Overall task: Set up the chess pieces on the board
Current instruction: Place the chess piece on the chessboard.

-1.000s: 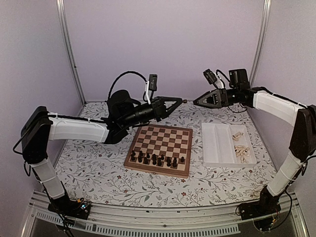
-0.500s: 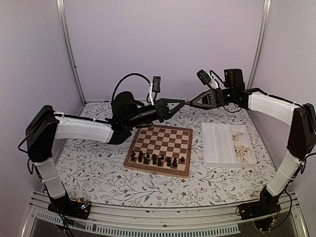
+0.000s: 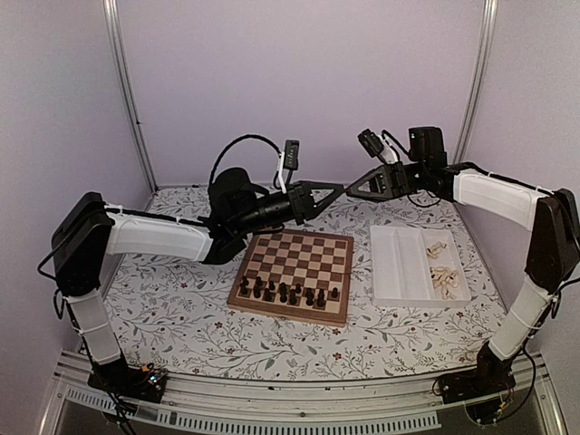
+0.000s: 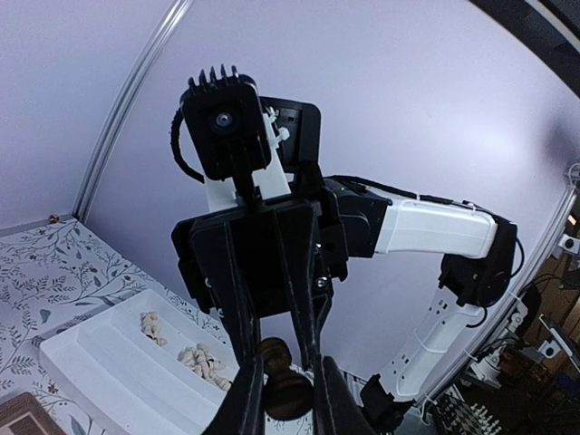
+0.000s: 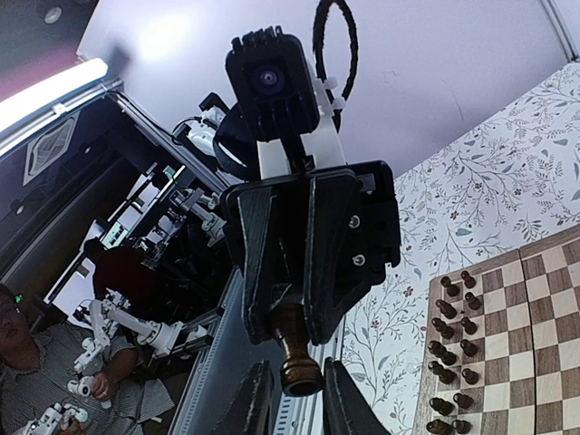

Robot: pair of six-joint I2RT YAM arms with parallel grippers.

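**Two hands meet on one dark piece above the board's far edge**

The left hand (image 3: 338, 188) and the right hand (image 3: 349, 190) are raised tip to tip above the far edge of the board (image 3: 299, 252). Between them is a dark chess piece (image 5: 297, 361). The left hand's fingers are clamped on it. The right hand's fingers (image 5: 255, 399) sit closely on either side of its base, but the views do not show whether they press on it.

On the board, the other dark pieces (image 3: 285, 292) stand in two rows along the near edge, and the remaining squares are bare. Right of the board, on the floral tabletop (image 3: 181, 299), lies a white compartment tray (image 3: 399, 263). Cream pieces (image 3: 443, 276) are heaped in its right-hand compartment. In each wrist view the opposite hand and its camera block the middle of the scene.
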